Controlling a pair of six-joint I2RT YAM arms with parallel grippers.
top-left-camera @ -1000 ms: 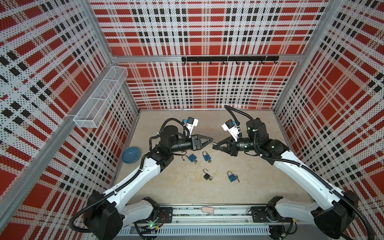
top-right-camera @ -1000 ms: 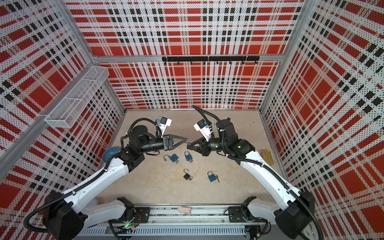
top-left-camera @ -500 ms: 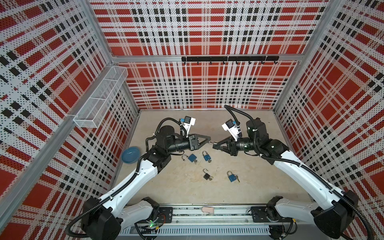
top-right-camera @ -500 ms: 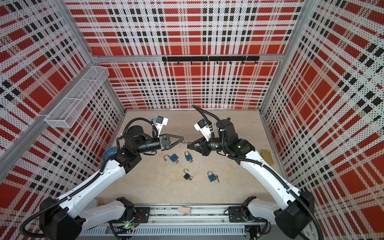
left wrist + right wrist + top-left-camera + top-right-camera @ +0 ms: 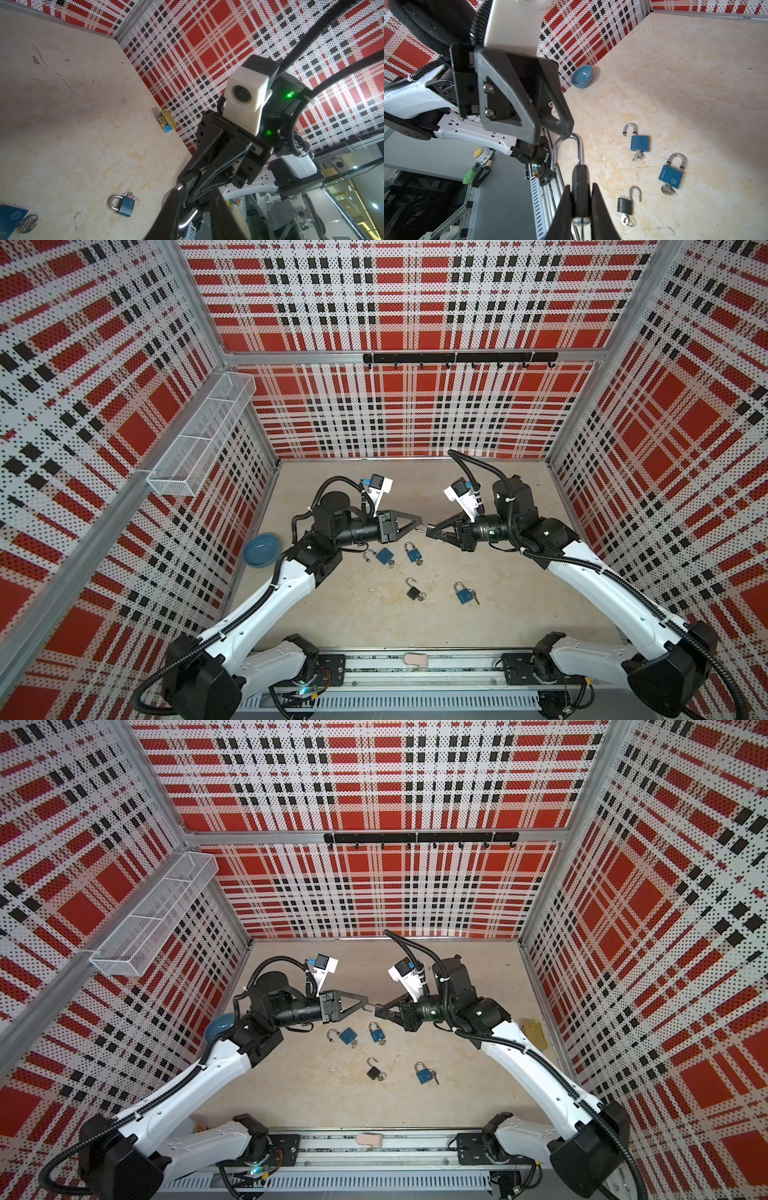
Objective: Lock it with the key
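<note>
**Two grippers meet at one open padlock**

We see the right gripper point(image 5: 580, 187) clamped on the black body of the held padlock point(image 5: 580, 176), raised above the middle of the table point(image 5: 353, 626). Its shackle point(image 5: 581, 151) is sprung open and points left, toward the left gripper point(image 5: 417, 525). That gripper's fingers stand narrowly apart, and one fingertip point(image 5: 568, 129) touches the top of the shackle's curve. We cannot tell whether they pinch it. A silver piece shows at the end of the body opposite the shackle, between the right fingers, but we cannot make out whether it is a key.

Four more padlocks lie on the table, nearer than the grippers. An open blue padlock point(image 5: 384, 556) lies just beside a closed blue padlock point(image 5: 413, 552). Nearer lie a small black padlock point(image 5: 414, 593), shackle open, and to its right a second closed blue padlock point(image 5: 464, 596). Each has a key point(image 5: 667, 190) in its base. A blue bowl point(image 5: 261, 549) sits by the left wall, and a tin can point(image 5: 166, 120) by the right wall.
</note>
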